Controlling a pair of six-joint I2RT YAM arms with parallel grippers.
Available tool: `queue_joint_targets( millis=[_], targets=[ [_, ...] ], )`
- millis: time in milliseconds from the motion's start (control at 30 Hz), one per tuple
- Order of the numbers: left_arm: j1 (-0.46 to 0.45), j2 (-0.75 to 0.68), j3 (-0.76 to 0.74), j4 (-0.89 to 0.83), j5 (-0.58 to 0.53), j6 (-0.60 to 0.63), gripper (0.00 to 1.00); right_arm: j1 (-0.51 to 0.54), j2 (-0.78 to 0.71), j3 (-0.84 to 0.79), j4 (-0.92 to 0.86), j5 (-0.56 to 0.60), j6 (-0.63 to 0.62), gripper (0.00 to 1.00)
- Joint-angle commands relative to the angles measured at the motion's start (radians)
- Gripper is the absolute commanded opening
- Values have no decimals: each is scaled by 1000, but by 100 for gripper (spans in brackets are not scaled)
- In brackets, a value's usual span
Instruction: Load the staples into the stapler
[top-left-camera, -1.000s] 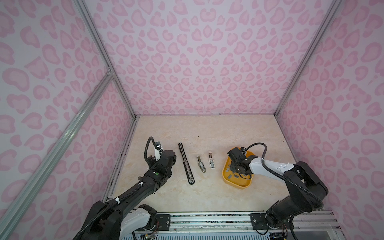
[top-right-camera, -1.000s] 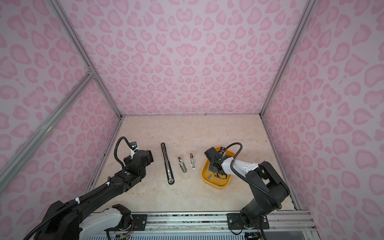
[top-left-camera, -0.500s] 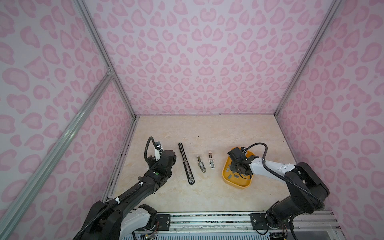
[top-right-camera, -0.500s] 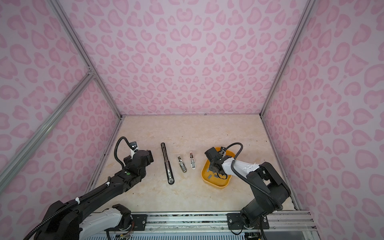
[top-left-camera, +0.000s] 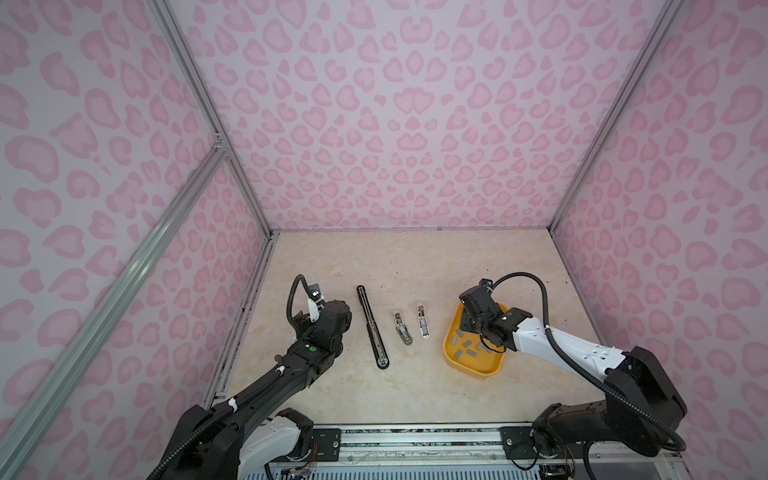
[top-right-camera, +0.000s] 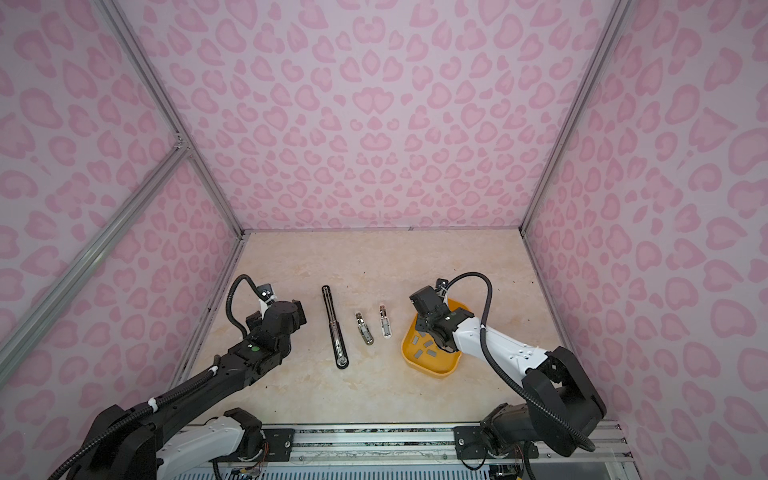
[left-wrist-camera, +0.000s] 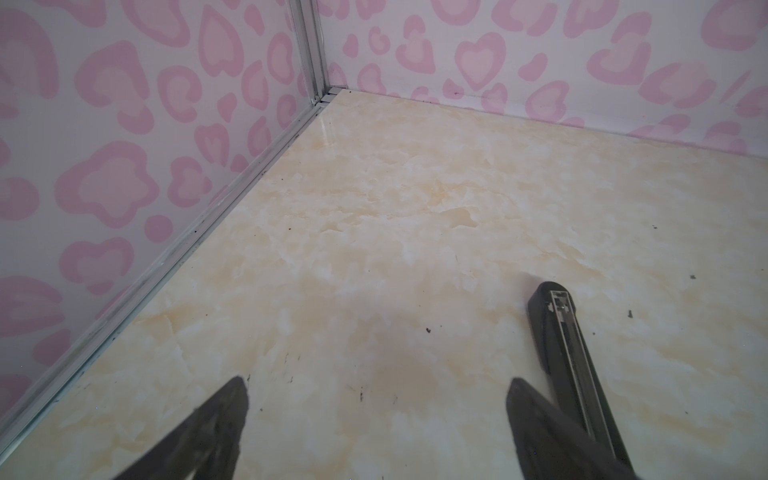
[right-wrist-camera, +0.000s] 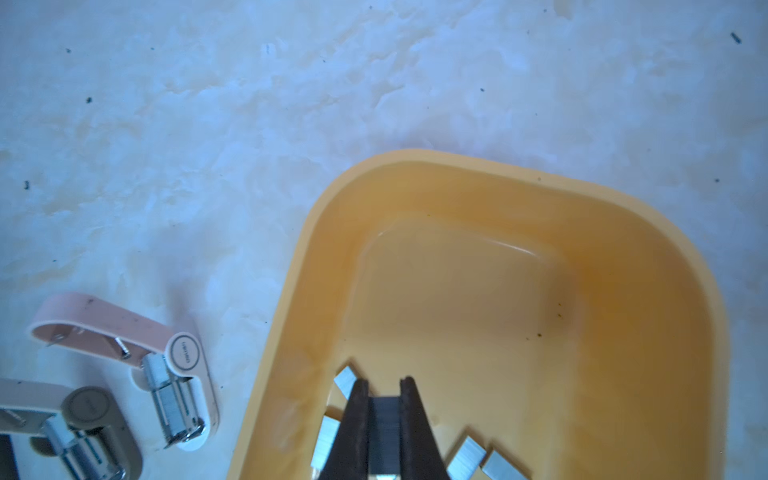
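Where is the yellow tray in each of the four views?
Top view: yellow tray right of centre, in the lower half.
Top view: same place, slightly further left.
Left wrist: not in it.
Right wrist: close up, around the right gripper.
Shared landmark: pink stapler beside it.

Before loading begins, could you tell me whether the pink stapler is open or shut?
Open. In the right wrist view, the pink stapler lies with its pink top swung back from the white base, baring the metal magazine.

No readable text, stapler cap (right-wrist-camera: 185, 355) print — too small
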Motion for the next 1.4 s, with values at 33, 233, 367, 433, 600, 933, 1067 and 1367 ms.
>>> queue_joint_targets(
  millis=[33,233,367,433,600,933,1067,1367],
  targets=[
    [-2,-35,-22,25,-4,-19,98,48,25,60,81,22,-141,10],
    [-2,-99,-73,80,58,8,97,189,99,197,134,7,-272,9],
    [-2,-94,-70,74,71,11,97,266,183,285,122,-9,-318,9],
    [-2,-95,-71,76,70,10,97,280,229,302,126,-42,-336,8],
    [-2,-107,-84,98,93,23,97,285,318,300,163,-113,-327,8],
    [-2,-58,-61,104,109,37,98,306,409,293,196,-189,-285,8],
    [-2,-51,-55,104,97,35,98,307,438,298,191,-185,-277,8],
    [-2,-107,-90,125,91,33,98,310,407,244,215,-164,-261,9]
  ],
)
